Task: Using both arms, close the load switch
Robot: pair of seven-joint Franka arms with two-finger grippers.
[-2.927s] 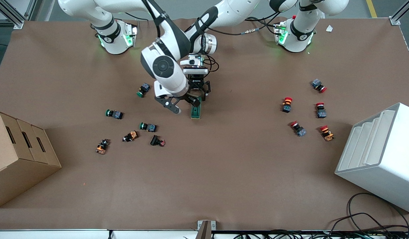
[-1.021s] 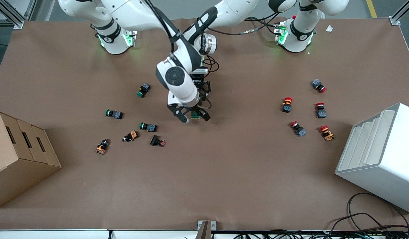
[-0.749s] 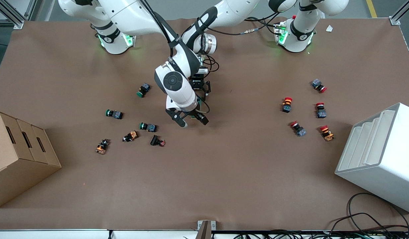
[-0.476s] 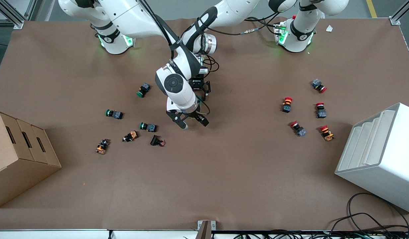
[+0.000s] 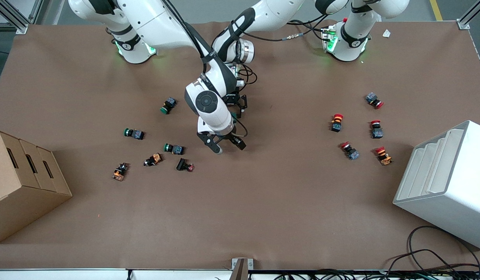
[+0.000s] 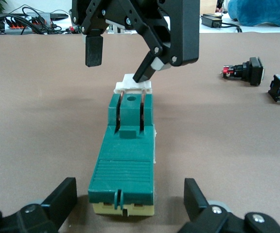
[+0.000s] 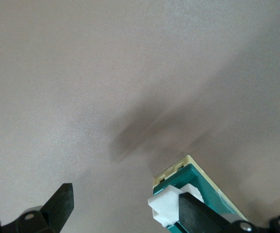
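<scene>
The load switch (image 6: pixel 124 160) lies flat mid-table, its long axis running from the robots' bases toward the front camera, white lever (image 6: pixel 133 86) at the camera-nearer end. The right gripper (image 5: pixel 225 144) hangs over that end, spread wide, one finger (image 6: pixel 152 62) touching the lever. The left gripper (image 6: pixel 130 206) straddles the other end, open wide. From the front the right arm hides the switch; both wrist views show it.
</scene>
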